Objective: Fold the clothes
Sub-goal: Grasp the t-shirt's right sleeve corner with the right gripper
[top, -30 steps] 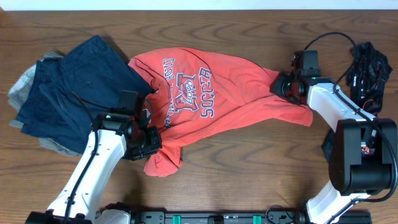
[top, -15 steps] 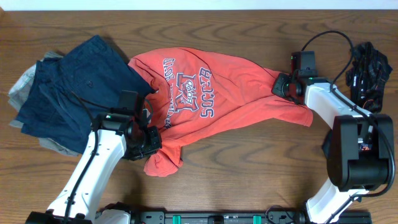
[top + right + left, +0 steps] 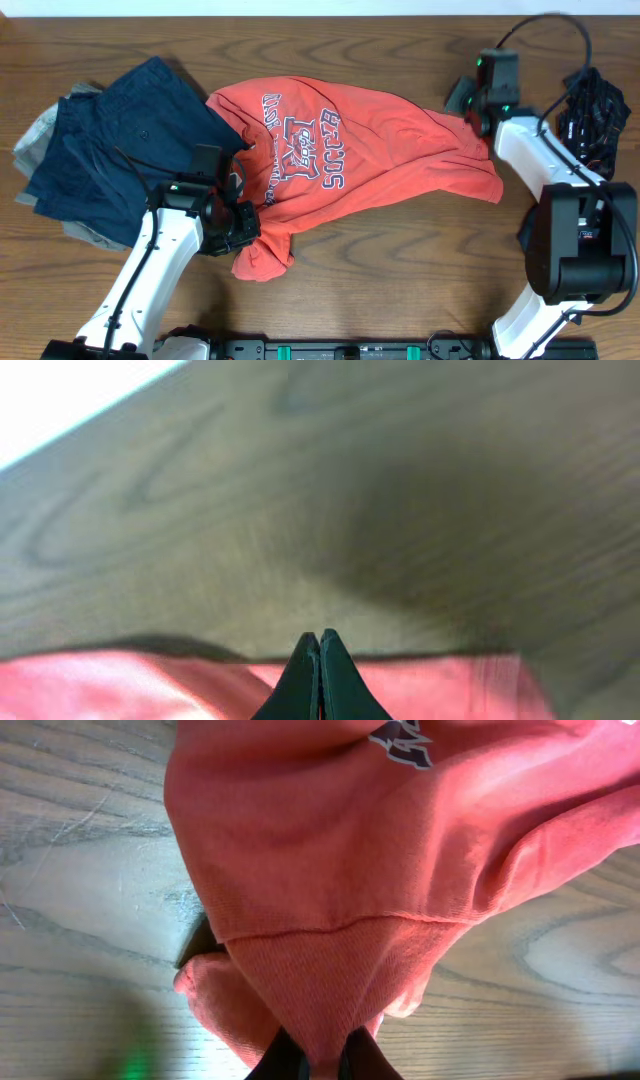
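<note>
Two arms, one red T-shirt (image 3: 360,150): it lies rumpled across the middle of the table (image 3: 400,290), lettering showing, with its right end reaching toward the right edge. The left gripper (image 3: 243,228) sits at the shirt's lower-left sleeve, nearer the front edge. Overhead hides its jaws, but the left wrist view shows both fingers (image 3: 282,1063) pinched on a fold of the sleeve, with bare wood on either side. The right gripper (image 3: 458,98) is near the back-right corner, just beyond the shirt's right end. Overhead can't resolve its jaws either. The right wrist view shows the fingertips (image 3: 320,650) pressed together with no cloth visible between them, red fabric along the bottom of the frame and wood past it. Only overhead shows the navy shorts (image 3: 120,140) stacked on a grey garment (image 3: 35,135) at the left edge, touching the shirt's left side, and a black bundle (image 3: 595,110) at the right edge.
</note>
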`<move>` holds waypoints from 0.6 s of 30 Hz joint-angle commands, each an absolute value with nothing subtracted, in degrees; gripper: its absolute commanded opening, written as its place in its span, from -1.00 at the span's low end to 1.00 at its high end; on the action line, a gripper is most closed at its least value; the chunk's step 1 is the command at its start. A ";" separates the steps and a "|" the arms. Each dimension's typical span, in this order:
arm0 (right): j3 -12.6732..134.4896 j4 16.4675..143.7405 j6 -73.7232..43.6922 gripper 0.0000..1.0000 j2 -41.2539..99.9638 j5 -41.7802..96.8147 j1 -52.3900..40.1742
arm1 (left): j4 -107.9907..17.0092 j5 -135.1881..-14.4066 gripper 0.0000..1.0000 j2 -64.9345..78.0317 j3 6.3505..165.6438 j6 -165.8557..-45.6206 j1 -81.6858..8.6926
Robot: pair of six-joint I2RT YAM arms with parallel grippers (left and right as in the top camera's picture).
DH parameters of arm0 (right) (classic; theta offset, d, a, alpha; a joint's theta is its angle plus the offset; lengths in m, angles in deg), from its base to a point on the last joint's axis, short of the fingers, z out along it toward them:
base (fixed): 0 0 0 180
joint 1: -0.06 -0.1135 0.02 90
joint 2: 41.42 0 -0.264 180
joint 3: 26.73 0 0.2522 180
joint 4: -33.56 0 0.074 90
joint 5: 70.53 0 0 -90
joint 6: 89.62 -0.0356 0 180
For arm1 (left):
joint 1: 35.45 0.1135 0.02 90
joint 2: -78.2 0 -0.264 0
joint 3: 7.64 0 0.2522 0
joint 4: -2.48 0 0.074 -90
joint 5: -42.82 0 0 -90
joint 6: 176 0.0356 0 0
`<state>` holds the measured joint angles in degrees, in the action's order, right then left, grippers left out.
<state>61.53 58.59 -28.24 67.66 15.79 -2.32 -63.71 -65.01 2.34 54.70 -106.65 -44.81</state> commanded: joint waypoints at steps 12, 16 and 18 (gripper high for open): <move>61.99 84.20 -10.88 -0.02 67.70 14.37 -1.73 | -63.62 -64.66 -0.88 2.58 55.68 -105.53 -44.51; 59.48 82.76 -10.38 -0.03 67.70 15.11 -1.79 | -63.62 -64.66 -0.88 2.58 55.68 -105.55 -44.51; 58.14 81.71 -8.76 -0.03 67.70 16.84 -1.92 | -63.64 -64.66 -0.88 2.58 55.68 -105.55 -44.51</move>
